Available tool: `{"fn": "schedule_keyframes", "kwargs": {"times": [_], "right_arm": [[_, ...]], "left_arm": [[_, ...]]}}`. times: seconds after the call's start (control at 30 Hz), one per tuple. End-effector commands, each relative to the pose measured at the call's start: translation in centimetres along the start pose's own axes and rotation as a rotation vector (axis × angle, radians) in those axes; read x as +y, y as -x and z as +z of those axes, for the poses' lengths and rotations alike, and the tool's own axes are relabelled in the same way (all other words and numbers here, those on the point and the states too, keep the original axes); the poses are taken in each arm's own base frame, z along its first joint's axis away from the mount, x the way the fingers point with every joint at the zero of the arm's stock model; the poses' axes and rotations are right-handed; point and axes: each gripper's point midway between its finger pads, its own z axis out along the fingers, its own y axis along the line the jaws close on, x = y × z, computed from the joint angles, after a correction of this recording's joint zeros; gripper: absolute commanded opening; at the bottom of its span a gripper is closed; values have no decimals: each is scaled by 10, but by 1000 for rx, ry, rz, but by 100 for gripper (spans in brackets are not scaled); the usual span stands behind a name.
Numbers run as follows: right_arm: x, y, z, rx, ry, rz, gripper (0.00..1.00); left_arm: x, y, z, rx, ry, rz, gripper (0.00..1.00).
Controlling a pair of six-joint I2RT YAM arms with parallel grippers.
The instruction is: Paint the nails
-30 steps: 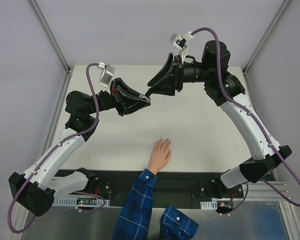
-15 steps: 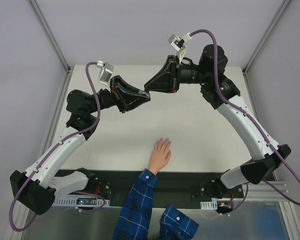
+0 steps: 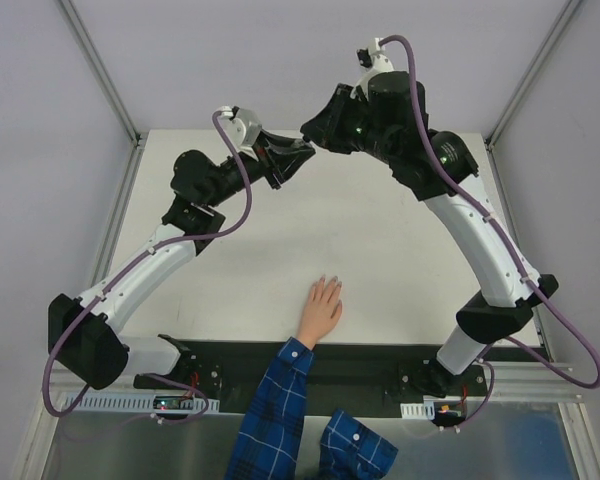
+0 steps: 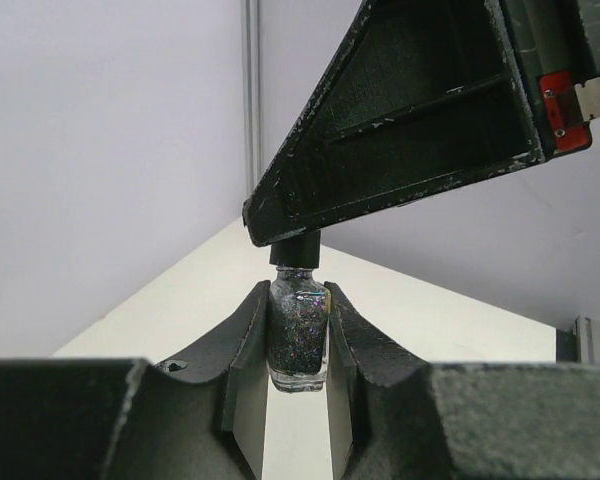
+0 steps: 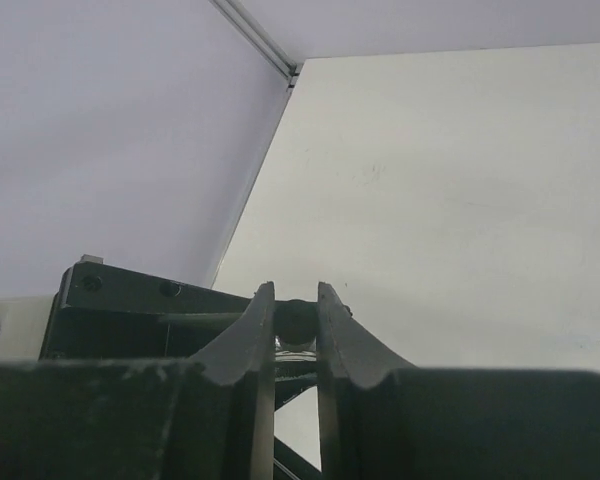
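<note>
A light-skinned hand (image 3: 320, 308) with a blue plaid sleeve (image 3: 275, 410) lies flat at the table's near edge; its nails (image 3: 328, 283) are too small to make out. High above the table's far side, my left gripper (image 3: 302, 151) is shut on a small glass bottle of dark glitter polish (image 4: 298, 335). My right gripper (image 3: 311, 130) meets it from the right and is shut on the bottle's black cap (image 5: 296, 320), which also shows in the left wrist view (image 4: 296, 250).
The white table (image 3: 400, 260) has metal frame rails at its left (image 3: 110, 225) and right (image 3: 525, 225) sides. A black base strip (image 3: 380, 365) runs along the near edge. Grey walls surround the cell.
Both arms have sunk slightly and swung toward the back, staying joined at the bottle. The hand has not moved.
</note>
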Motion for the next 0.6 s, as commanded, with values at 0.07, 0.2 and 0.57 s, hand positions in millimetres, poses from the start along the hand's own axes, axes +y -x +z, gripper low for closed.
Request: {"fn": "schedule_keyframes", "kwargs": {"times": [0.07, 0.2, 0.57], "right_arm": [[32, -4, -30, 21, 125, -91, 35], [52, 9, -66, 5, 415, -208, 83], [79, 0, -104, -51, 995, -384, 97]], "left_arm": [[-1, 23, -6, -80, 40, -14, 0], [-27, 19, -24, -37, -29, -116, 0], [-92, 69, -68, -118, -212, -396, 0]]}}
